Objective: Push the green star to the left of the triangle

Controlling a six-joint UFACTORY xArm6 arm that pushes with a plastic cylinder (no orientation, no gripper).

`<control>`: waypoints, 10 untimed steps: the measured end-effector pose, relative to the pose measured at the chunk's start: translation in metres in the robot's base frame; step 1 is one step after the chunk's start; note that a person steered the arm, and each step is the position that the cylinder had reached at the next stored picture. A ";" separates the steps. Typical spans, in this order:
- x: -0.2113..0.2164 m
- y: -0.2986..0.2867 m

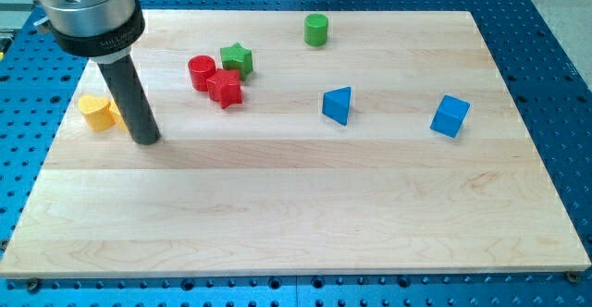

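Observation:
The green star point(238, 59) lies on the wooden board in the upper middle-left, touching a red star point(225, 89) and close to a red cylinder point(202, 71). The blue triangle point(339, 104) stands to the right of them, near the board's middle. My tip point(146, 138) rests on the board at the view's left, well to the left of and below the green star. It is just right of two yellow blocks point(96, 112), one partly hidden behind the rod.
A green cylinder point(316, 30) stands near the board's top edge. A blue cube point(450, 116) lies at the right. The wooden board point(296, 205) sits on a blue perforated table.

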State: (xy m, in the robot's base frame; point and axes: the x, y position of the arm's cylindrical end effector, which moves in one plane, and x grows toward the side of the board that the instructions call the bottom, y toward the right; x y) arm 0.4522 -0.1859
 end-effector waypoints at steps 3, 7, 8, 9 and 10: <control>-0.038 0.024; -0.171 0.098; -0.109 0.099; -0.072 0.121; -0.066 0.143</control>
State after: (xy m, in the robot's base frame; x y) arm 0.3858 -0.0425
